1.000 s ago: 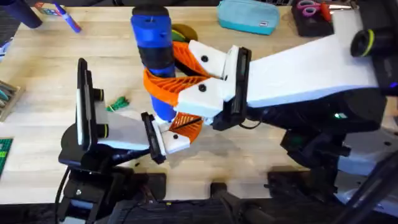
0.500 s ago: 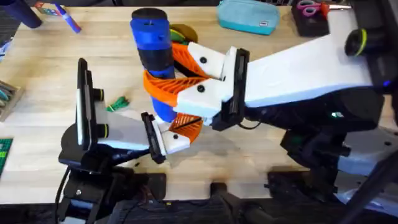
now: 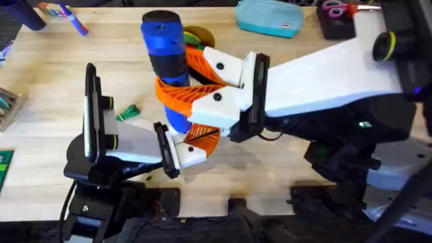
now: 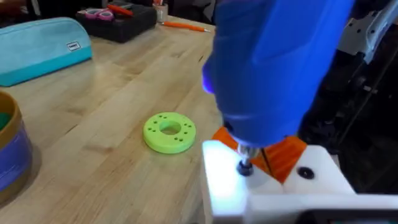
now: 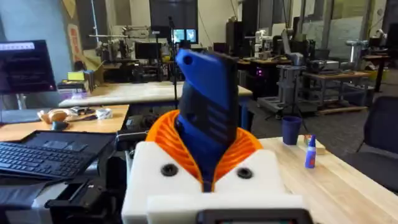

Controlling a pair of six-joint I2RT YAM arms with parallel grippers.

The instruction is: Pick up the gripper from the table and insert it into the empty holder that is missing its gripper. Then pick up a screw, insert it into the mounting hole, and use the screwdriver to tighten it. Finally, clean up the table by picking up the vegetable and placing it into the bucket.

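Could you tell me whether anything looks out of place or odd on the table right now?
Nothing looks spilled or damaged. The right end effector holds the screwdriver upright, its tip on a screw in the holder. The vegetable lies loose on the table, not yet cleared.

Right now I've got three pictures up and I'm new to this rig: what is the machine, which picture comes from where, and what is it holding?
The machine is two arms bolted at a wooden table. One picture looks down from above; the other two come from a camera on each wrist.

From above, the right gripper, on the big white arm, has its orange fingers closed round the blue screwdriver, held upright. The left wrist picture shows the screwdriver's tip on a screw in the white holder.

On the table lie the small green vegetable, a lime green ring and a teal pouch.

The left gripper is held still under the screwdriver's tip; I can't tell whether it is open or shut.
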